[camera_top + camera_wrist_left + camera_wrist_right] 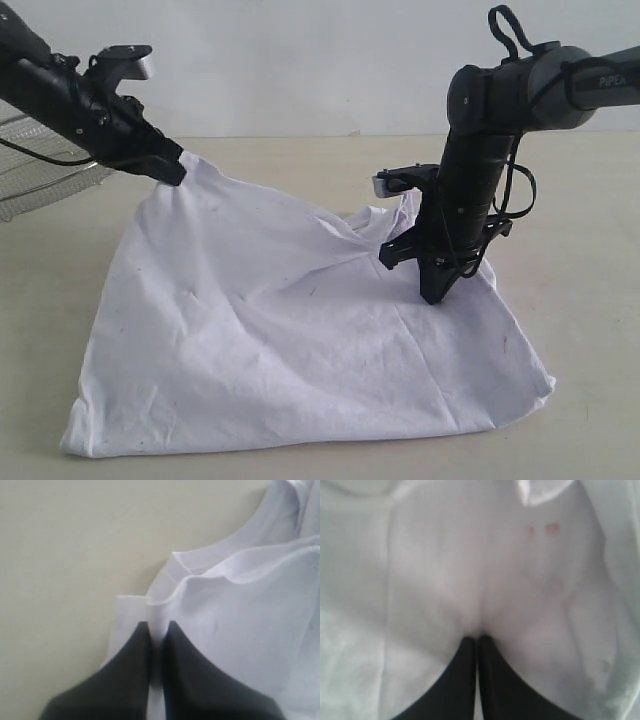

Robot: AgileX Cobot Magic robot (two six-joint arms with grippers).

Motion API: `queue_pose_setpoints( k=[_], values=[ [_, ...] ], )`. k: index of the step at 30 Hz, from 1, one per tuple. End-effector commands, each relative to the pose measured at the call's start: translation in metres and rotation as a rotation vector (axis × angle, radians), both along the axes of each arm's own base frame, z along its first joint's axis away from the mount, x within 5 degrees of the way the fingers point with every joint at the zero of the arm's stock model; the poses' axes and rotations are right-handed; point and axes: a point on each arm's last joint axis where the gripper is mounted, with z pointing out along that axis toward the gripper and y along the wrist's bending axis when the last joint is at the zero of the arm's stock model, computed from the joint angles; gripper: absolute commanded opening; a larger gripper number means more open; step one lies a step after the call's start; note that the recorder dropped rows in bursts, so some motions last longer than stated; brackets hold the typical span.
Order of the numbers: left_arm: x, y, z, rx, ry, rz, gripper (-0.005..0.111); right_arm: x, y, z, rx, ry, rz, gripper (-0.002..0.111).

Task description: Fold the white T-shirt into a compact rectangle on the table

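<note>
White T-shirt (290, 340) lies spread on the table (590, 330) in the middle of the exterior view. Its near hem runs along the 6 o'clock side from a rounded corner at 7 o'clock to a corner at 4 o'clock, both flat on the wood. The 10 o'clock corner is raised off the table, pinched by the left gripper (172, 165), whose fingers are pressed together on a seamed edge of the cloth; from there the fabric slopes down like a tent to the flat part. Toward 2 o'clock the right gripper (435, 290) points down into the cloth, its fingers closed on a small pucker of fabric, with bunched folds just beyond it at 12 o'clock. Bare table lies open at 3 o'clock, in a narrow strip along 6 o'clock, and at 8 o'clock of the shirt. A wire-mesh basket (40, 170) sits at the 9 o'clock edge of the view, behind the left arm and apart from the shirt. The cloth is white, creased and dotted with small dark specks, and faint red marks show through it in the right wrist view.
</note>
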Motion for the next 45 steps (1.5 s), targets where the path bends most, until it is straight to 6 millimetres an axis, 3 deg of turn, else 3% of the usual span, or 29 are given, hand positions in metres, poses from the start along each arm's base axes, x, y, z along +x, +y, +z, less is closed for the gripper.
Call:
queue_pose_setpoints(
  k=[1,7,13,17,20,22,28,31,34,35,38,42,45],
  values=[
    [-0.002,0.008,-0.003,0.048,-0.002,0.133,0.005,0.000,-0.010,-0.013,-0.067,0.002,0.029,0.000],
    [0.004,0.009,-0.027,0.079,-0.052,0.147,0.005,0.000,-0.010,-0.013,-0.066,0.000,0.031,0.000],
    [0.006,-0.003,-0.039,0.048,-0.059,0.085,0.006,-0.001,-0.010,-0.013,-0.067,0.009,0.032,0.000],
    [0.006,0.000,-0.043,0.073,-0.058,0.079,0.028,-0.002,-0.010,-0.013,-0.068,0.020,0.033,0.000],
    [0.008,0.013,-0.042,0.088,-0.053,0.117,0.051,-0.002,-0.011,-0.013,-0.079,0.021,0.040,0.000],
    [0.009,0.021,-0.035,0.082,-0.065,0.148,0.058,-0.002,-0.012,-0.013,-0.085,0.020,0.044,0.000],
    [-0.002,0.032,0.008,0.042,-0.080,0.164,0.049,-0.002,-0.016,-0.013,-0.126,0.020,0.040,0.000],
    [-0.017,0.021,0.015,0.003,0.031,0.084,0.030,0.000,-0.024,-0.013,-0.201,0.009,0.014,0.000],
    [-0.027,0.004,0.008,0.002,0.097,0.002,0.007,0.001,-0.038,-0.013,-0.225,0.011,-0.006,0.000],
    [-0.031,-0.003,0.004,0.004,0.110,-0.013,0.005,0.001,-0.042,-0.013,-0.226,0.020,-0.015,0.000],
    [-0.042,-0.025,-0.005,-0.009,0.163,-0.067,0.005,0.002,-0.051,-0.006,-0.209,0.014,-0.030,0.000],
    [-0.063,-0.054,-0.025,-0.001,0.223,-0.115,0.005,0.007,-0.045,0.029,-0.130,-0.136,-0.043,0.000],
    [-0.074,-0.070,-0.052,0.039,0.216,-0.114,0.005,0.011,-0.038,0.051,-0.035,-0.247,-0.040,0.000]
  ],
)
